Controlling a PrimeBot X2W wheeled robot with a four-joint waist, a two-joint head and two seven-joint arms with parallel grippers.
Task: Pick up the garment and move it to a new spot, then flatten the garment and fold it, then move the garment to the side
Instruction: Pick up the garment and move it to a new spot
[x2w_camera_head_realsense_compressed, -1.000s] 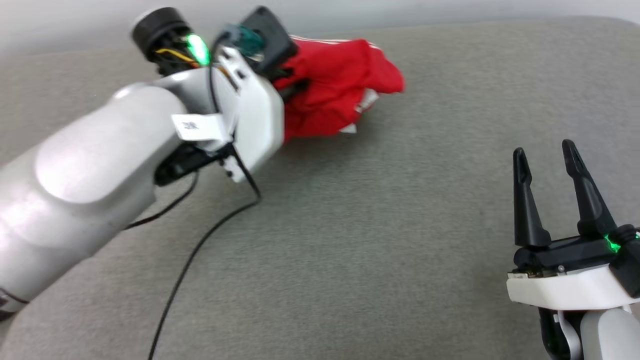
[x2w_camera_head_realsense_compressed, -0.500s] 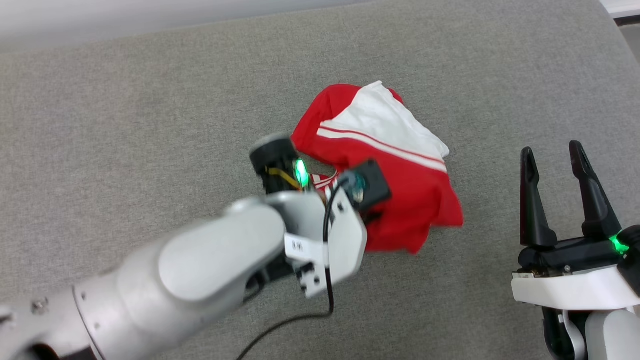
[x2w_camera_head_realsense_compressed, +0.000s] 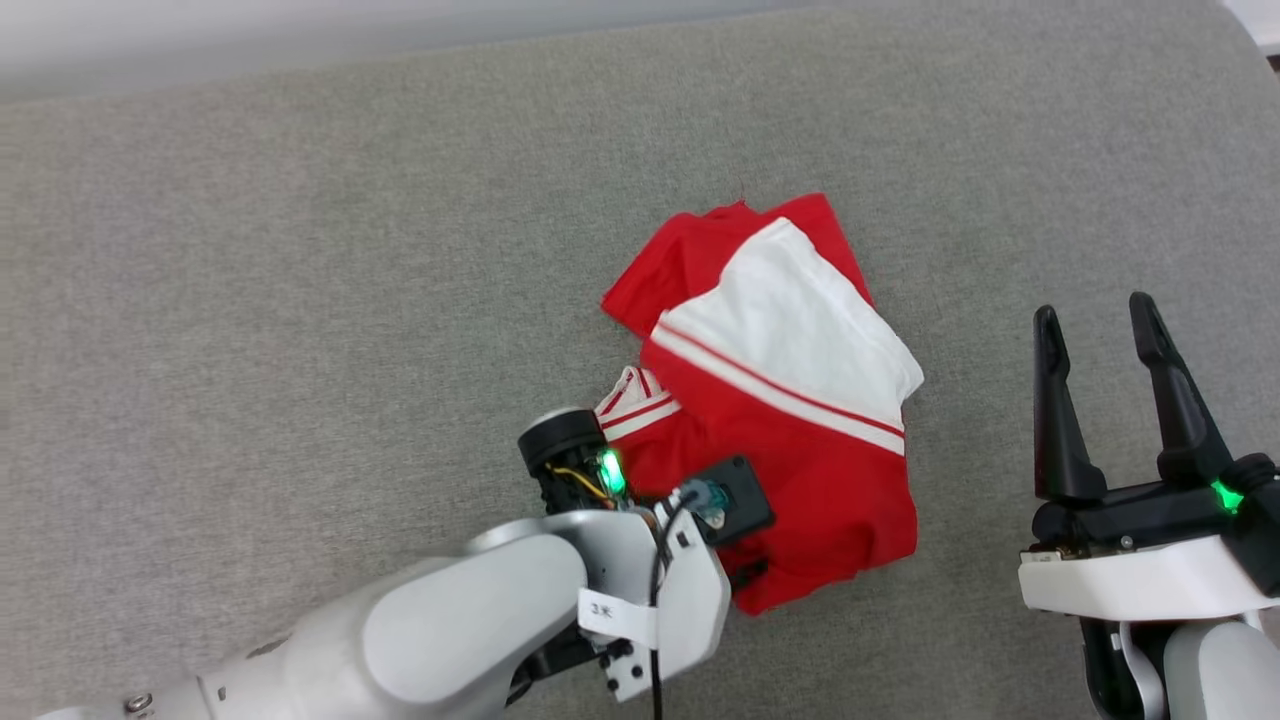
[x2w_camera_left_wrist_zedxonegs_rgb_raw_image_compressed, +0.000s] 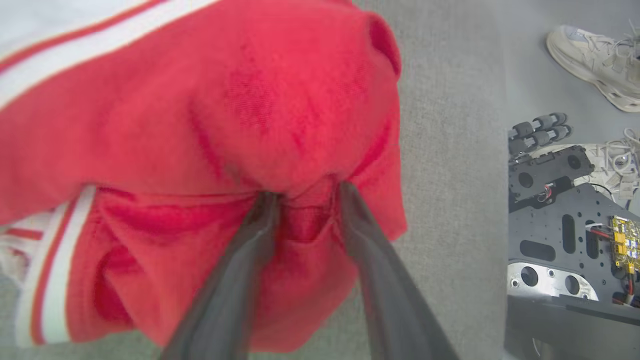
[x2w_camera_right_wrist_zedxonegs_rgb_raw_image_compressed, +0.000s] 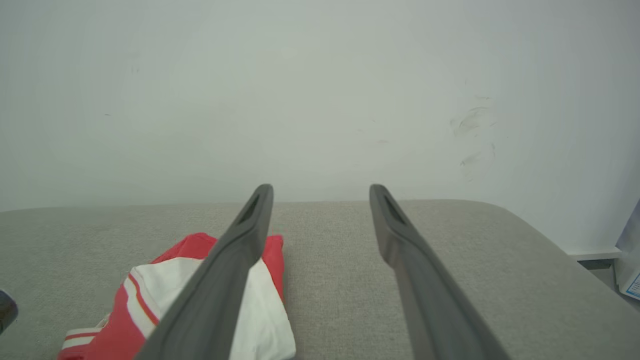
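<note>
The garment (x2w_camera_head_realsense_compressed: 790, 450) lies in a loose heap on the grey surface (x2w_camera_head_realsense_compressed: 300, 350), in its right half. It is well away from the far edge and from the rounded far right corner. It is red, and one white sleeve (x2w_camera_head_realsense_compressed: 800, 340) is spread on top of it, bordered by a white and red stripe. A small piece of striped trim (x2w_camera_head_realsense_compressed: 630, 400) comes out at the left side of the heap.

The left gripper (x2w_camera_left_wrist_zedxonegs_rgb_raw_image_compressed: 306, 196) is at the side of the garment nearest the robot. In the head view the pale left forearm (x2w_camera_head_realsense_compressed: 460, 640) reaches in from the lower left, and its wrist, with a green light (x2w_camera_head_realsense_compressed: 608, 472), covers the fingers. In the left wrist view the two dark fingers are apart and their tips go in under a bulging fold of red cloth (x2w_camera_left_wrist_zedxonegs_rgb_raw_image_compressed: 250, 100). Some cloth sits between them. If they press on it or only lie against it, I cannot tell. In this view the edge of the surface is just beside the garment. Past it are the dark base of the robot (x2w_camera_left_wrist_zedxonegs_rgb_raw_image_compressed: 565, 225) and a pale laced shoe (x2w_camera_left_wrist_zedxonegs_rgb_raw_image_compressed: 595, 65) on the floor.

The right gripper (x2w_camera_head_realsense_compressed: 1093, 310) is to the right of the garment, apart from it. Its fingers are spread wide and nothing is between them. In the right wrist view they point toward a pale wall (x2w_camera_right_wrist_zedxonegs_rgb_raw_image_compressed: 320, 100) behind the surface, and the garment (x2w_camera_right_wrist_zedxonegs_rgb_raw_image_compressed: 160, 285) is partly behind the left finger.
</note>
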